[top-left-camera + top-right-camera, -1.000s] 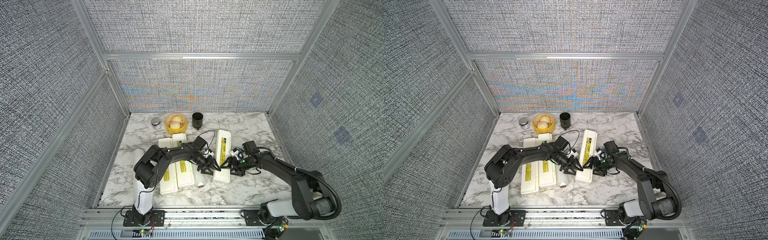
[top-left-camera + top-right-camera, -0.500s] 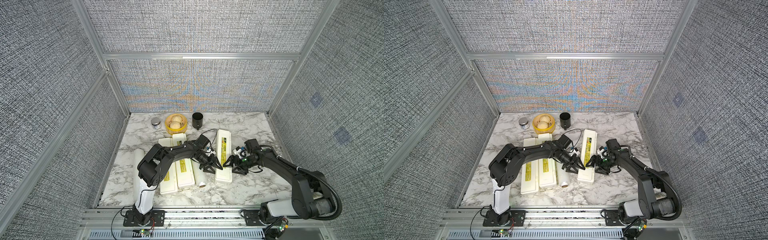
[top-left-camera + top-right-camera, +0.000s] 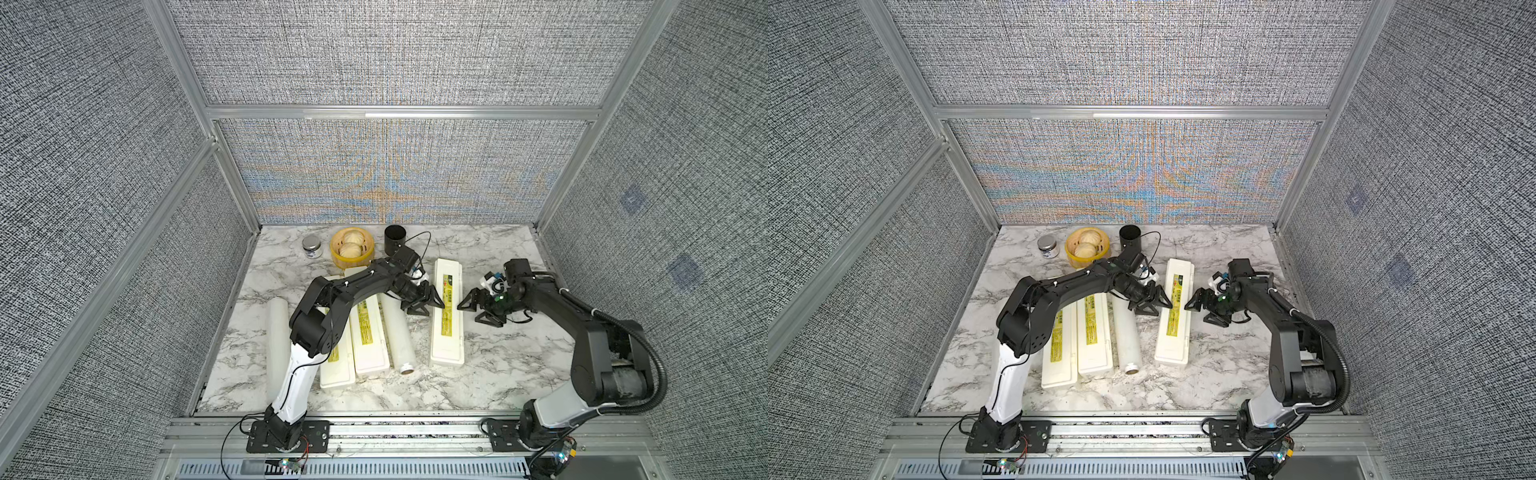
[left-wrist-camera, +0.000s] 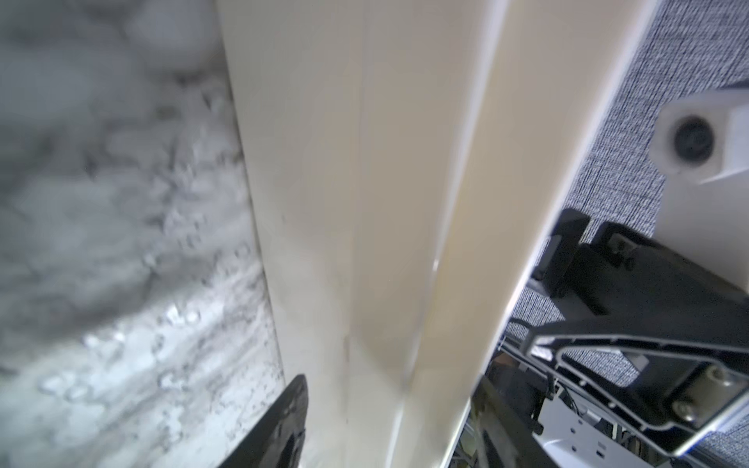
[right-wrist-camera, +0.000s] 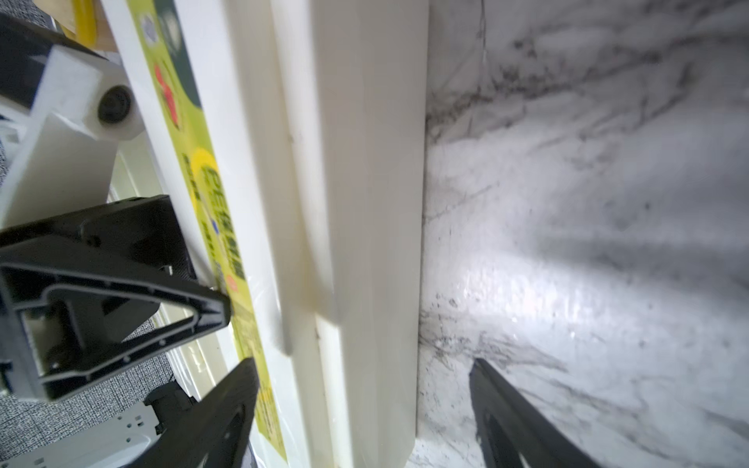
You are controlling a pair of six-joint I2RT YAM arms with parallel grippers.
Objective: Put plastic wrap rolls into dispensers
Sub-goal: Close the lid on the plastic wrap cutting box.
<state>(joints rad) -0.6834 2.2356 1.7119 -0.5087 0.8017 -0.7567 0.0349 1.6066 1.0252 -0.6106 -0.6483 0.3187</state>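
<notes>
Right wrist shows dispenser [image 5: 356, 182] beside open right hand [image 5: 361, 360].

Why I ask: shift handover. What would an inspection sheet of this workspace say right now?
Surface: marble tabletop, nothing spilled seen.
Job's things: paired dispensers side by side, lone dispenser apart, labels up; edge roll and middle roll lie loose; a third roll not seen.
Clutter: small jar, yellow steamer, black cup along the back.
Grippers: left gripper open at the lone dispenser's left side; right gripper open at its opposite side.
Cables: black cable loops from the left wrist; loose wires at the left arm's base.
Surroundings: grey fabric walls, aluminium frame.
</notes>
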